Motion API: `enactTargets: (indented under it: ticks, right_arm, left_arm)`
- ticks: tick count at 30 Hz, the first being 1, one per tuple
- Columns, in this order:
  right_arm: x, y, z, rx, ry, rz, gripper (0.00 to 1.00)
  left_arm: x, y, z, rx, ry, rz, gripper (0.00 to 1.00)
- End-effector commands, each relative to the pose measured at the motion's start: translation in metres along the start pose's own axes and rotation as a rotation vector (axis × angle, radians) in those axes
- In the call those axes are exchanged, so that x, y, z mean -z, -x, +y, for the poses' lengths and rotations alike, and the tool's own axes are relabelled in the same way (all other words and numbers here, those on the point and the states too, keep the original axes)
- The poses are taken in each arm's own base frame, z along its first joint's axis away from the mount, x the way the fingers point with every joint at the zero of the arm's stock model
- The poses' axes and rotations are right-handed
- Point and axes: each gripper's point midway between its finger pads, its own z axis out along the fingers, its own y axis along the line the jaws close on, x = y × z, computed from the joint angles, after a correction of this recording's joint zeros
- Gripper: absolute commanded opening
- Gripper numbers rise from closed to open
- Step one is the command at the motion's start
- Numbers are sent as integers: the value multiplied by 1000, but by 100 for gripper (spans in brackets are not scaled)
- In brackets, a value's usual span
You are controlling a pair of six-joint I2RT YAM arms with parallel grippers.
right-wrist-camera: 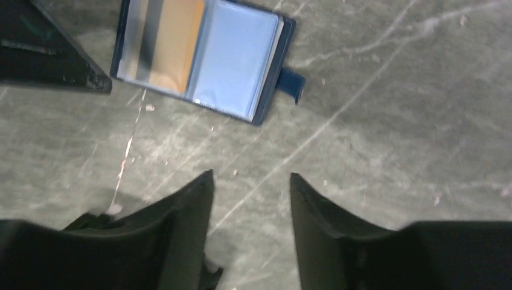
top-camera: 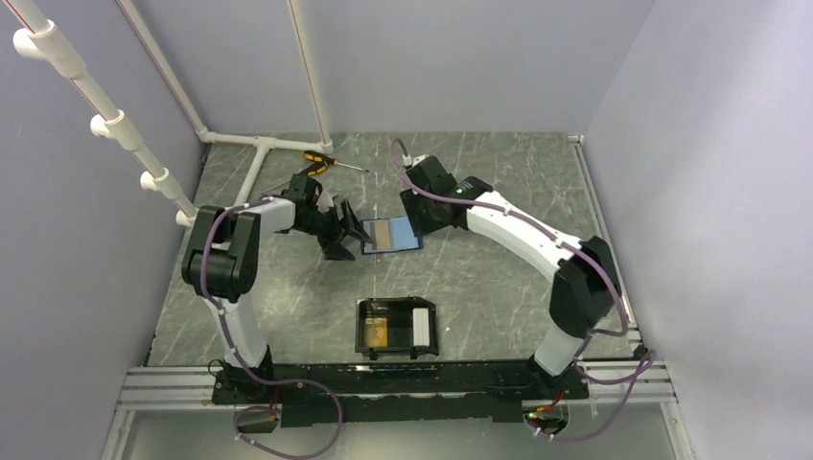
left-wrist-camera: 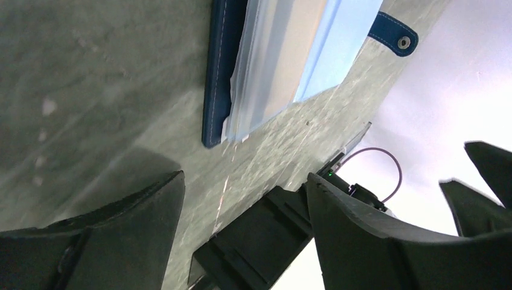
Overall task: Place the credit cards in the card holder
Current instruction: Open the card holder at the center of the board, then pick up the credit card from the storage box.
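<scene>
The left hand (top-camera: 347, 233) and right hand (top-camera: 419, 218) hang wide and empty flanking the open wallet (top-camera: 391, 235) on the far tabletop (top-camera: 499, 287), one card (right-wrist-camera: 172, 45) sleeved inside, another (top-camera: 376, 331) still in the near black box; next, I reckon, pinching that boxed card out.

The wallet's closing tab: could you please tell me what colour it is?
The tab is dark blue, seen most clearly in the left wrist view.

table (right-wrist-camera: 392, 121) was a grey-green stone-look top, matt, with white veins and scuffs. wallet (left-wrist-camera: 216, 72) had a dark blue leather-like cover, stitched edge; its clear plastic sleeves (right-wrist-camera: 232, 57) were glossy. credit card (right-wrist-camera: 172, 42) looked smooth. right gripper (right-wrist-camera: 250, 175) was matt black plastic. pipes (top-camera: 144, 153) were smooth white plastic.
</scene>
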Motion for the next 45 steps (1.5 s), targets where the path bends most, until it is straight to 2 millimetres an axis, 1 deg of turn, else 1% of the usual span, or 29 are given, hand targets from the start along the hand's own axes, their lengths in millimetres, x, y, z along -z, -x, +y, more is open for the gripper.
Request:
enactTargets:
  ticks: [1, 2, 3, 4, 5, 6, 8, 10, 12, 15, 17, 19, 21, 26, 31, 36, 41, 45]
  right_arm:
    - [49, -36, -2, -68, -143, 65, 58]
    - [61, -45, 3, -95, -162, 76, 62]
    - [75, -58, 7, -130, -180, 101, 65]
    - [86, -69, 14, -159, -184, 111, 67]
    - [94, -79, 22, -222, -199, 118, 69]
    - [104, -91, 35, -238, -199, 124, 71]
    - [115, -111, 53, -271, -211, 136, 76]
    - [119, -126, 66, -281, -235, 141, 78]
    - [120, -139, 74, -260, -272, 142, 79]
    - [113, -154, 85, -204, -319, 168, 79]
    - [104, -164, 91, -162, -345, 187, 79]
    - [97, -168, 95, -139, -353, 195, 79]
    - [92, -173, 94, -127, -366, 205, 79]
    - [78, -177, 98, -124, -329, 189, 78]
    - [64, -184, 102, -87, -366, 224, 77]
    - [60, -188, 99, -89, -381, 227, 77]
    - [59, -191, 91, -77, -421, 237, 73]
    - [61, -190, 88, -67, -443, 236, 71]
  left_arm:
    - [41, 9, -23, -145, 52, -108, 83]
    - [50, 10, -28, -190, 68, -132, 87]
    - [59, 9, -32, -241, 80, -148, 91]
    - [68, 9, -37, -279, 88, -164, 93]
    - [74, 10, -39, -304, 110, -177, 94]
    - [78, 11, -41, -322, 124, -190, 95]
    - [86, 12, -46, -359, 129, -214, 96]
    - [91, 11, -48, -387, 132, -232, 97]
    - [94, 9, -48, -413, 136, -245, 97]
    - [97, 9, -41, -436, 161, -267, 97]
    - [96, 5, -42, -436, 151, -258, 97]
    - [96, 2, -45, -443, 127, -254, 97]
    - [98, 1, -45, -448, 128, -259, 97]
    - [100, 0, -45, -452, 133, -269, 97]
    - [98, 1, -44, -448, 136, -265, 97]
    - [100, 1, -43, -453, 146, -273, 97]
    - [100, 2, -42, -453, 150, -275, 97]
    - [101, 3, -40, -455, 163, -280, 97]
